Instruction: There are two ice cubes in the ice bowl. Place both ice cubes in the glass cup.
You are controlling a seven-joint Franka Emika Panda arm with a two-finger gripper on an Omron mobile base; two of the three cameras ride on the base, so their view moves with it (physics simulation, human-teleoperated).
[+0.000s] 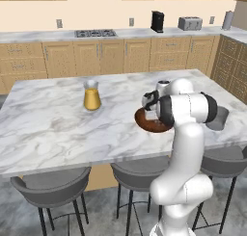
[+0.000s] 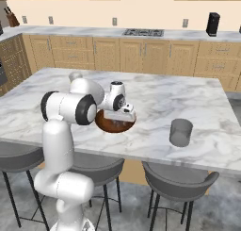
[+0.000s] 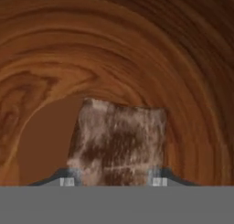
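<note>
the gripper (image 3: 113, 182) sits low inside the ice bowl (image 3: 114, 49), its fingers (image 3: 67, 181) either side of an ice cube (image 3: 119, 141); whether they already pinch it cannot be told. this looks like the pick-up step. next it must lift clear and carry to the glass cup (image 2: 180, 132), well apart on the counter (image 2: 155, 103). the cup looks empty.

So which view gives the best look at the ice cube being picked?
The hand view: the ice cube sits large between the fingertips, against the ice bowl. In both base views the gripper and arm cover the bowl's inside.
</note>
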